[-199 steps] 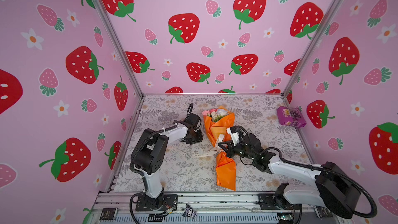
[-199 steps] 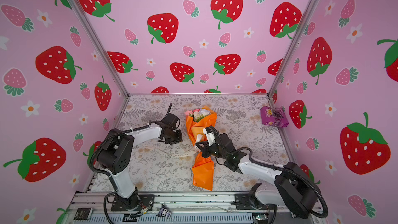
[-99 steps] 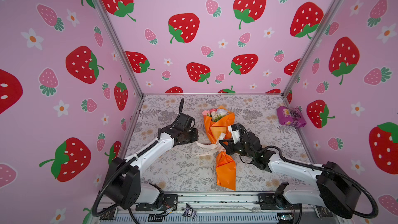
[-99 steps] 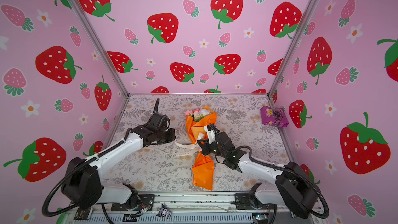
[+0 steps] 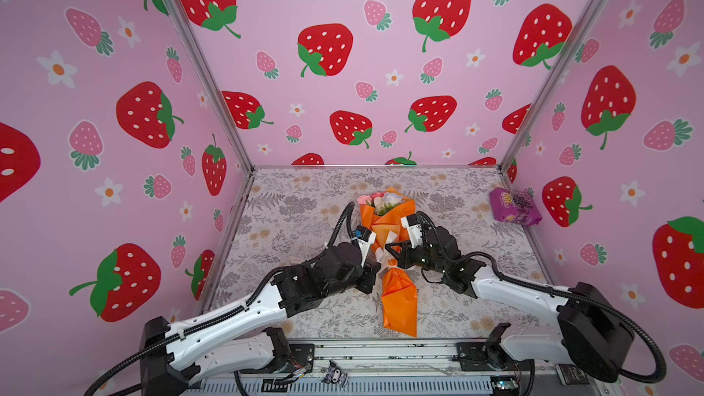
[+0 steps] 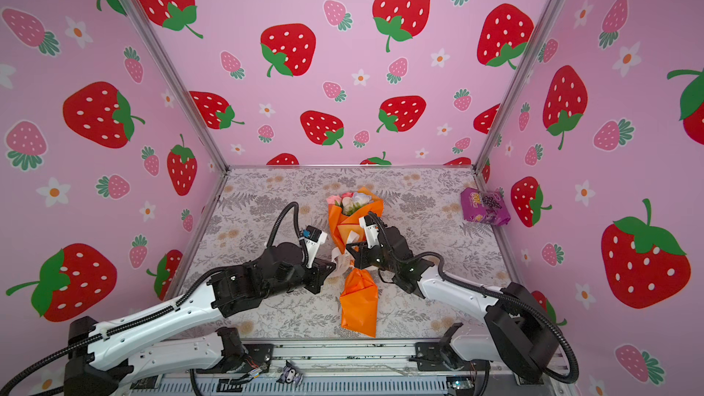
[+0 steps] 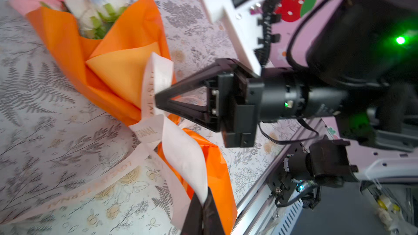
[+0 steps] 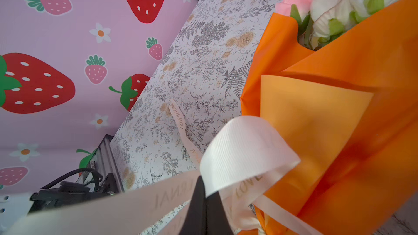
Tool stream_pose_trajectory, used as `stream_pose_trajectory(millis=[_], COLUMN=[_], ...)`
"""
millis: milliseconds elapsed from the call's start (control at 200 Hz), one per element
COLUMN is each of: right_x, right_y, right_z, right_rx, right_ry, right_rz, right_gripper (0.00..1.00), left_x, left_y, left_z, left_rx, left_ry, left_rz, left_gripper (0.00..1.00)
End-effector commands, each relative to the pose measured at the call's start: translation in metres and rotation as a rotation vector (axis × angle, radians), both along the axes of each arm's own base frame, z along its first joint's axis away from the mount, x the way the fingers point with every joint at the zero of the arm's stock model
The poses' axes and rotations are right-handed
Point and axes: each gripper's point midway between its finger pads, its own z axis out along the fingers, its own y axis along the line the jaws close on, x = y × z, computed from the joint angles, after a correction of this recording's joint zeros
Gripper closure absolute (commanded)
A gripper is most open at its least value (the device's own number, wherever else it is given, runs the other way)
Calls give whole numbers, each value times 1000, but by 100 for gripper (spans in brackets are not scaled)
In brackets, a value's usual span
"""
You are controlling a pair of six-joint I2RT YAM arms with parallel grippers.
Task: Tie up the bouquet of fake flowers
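The bouquet (image 5: 384, 219) lies on the flower-printed table cover (image 5: 297, 222) between the two claws. Its orange paper (image 5: 400, 299) holds pink and white roses (image 5: 381, 200) beyond their tips. The left claw (image 7: 203, 204) is pinched shut on the cream ribbon (image 7: 185, 154) by the bouquet's waist, and the right claw (image 8: 204, 196) nips a ribbon loop. Pink strawberry walls (image 5: 343, 108) enclose it, and a purple packet (image 5: 514, 207) sits well apart from the right claw.

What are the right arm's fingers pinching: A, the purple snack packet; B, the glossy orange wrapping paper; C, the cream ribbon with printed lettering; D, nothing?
C: the left wrist view shows the right arm's fingers shut on a loop of cream ribbon with printed lettering.
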Motion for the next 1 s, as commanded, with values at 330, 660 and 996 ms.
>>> stream_pose_trajectory(millis=[330,660,996], right_x=[8,12,16], right_y=[-4,-7,-14], right_z=[11,13,10], right_rx=[83,89,87], right_ry=[56,63,60], right_rz=[104,120,88], right_gripper=[100,100,100], left_x=[-48,-67,-47], left_y=[-89,-107,-128], left_z=[-27,-64,-40], left_rx=[146,355,305], left_ry=[-173,-189,-261], left_rz=[-432,-636,-537], left_gripper=[90,86,92])
